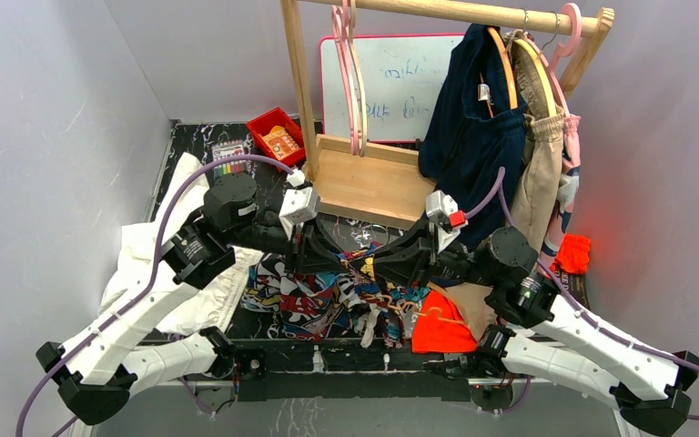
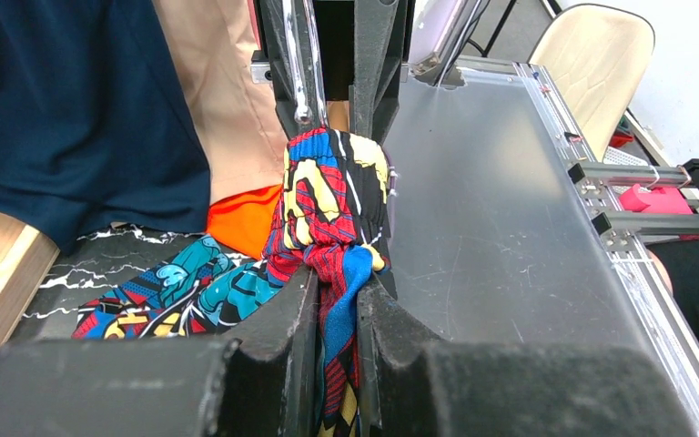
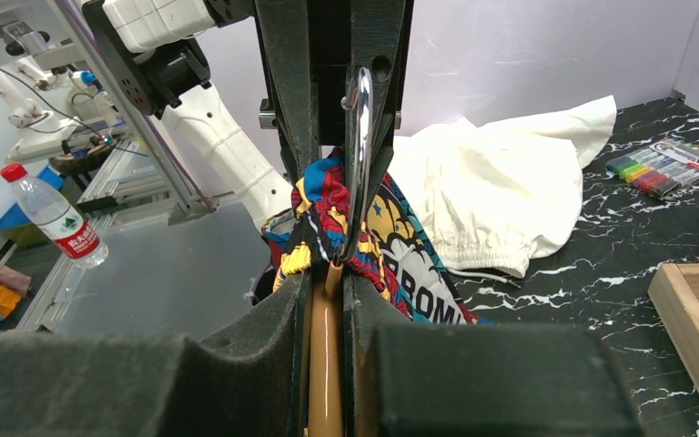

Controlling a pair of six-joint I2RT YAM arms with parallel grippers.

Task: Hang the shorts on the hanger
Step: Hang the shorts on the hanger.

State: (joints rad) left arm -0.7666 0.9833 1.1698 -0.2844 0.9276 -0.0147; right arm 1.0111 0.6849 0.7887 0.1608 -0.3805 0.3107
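The shorts point(image 1: 314, 305), a comic-book print in blue, red, yellow and teal, lie crumpled on the dark tabletop between the two arms. One bunched part point(image 2: 332, 200) is lifted off the table. My left gripper point(image 2: 337, 282) is shut on a fold of that bunch. My right gripper point(image 3: 328, 282) is shut on the hanger's light-orange bar point(image 3: 325, 364). The hanger's silver hook point(image 3: 357, 137) rises in front of it. The shorts' fabric point(image 3: 391, 237) is gathered around the hanger just past my right fingertips. The two grippers face each other closely above the shorts.
A white cloth point(image 1: 191, 273) lies at the left. An orange cloth point(image 1: 441, 328) sits by the right arm. The wooden rack point(image 1: 373, 182) behind holds pink hangers point(image 1: 350, 73), a navy garment point(image 1: 469, 118) and a beige one. A red bin point(image 1: 276, 137) and markers point(image 3: 664, 164) are at the back left.
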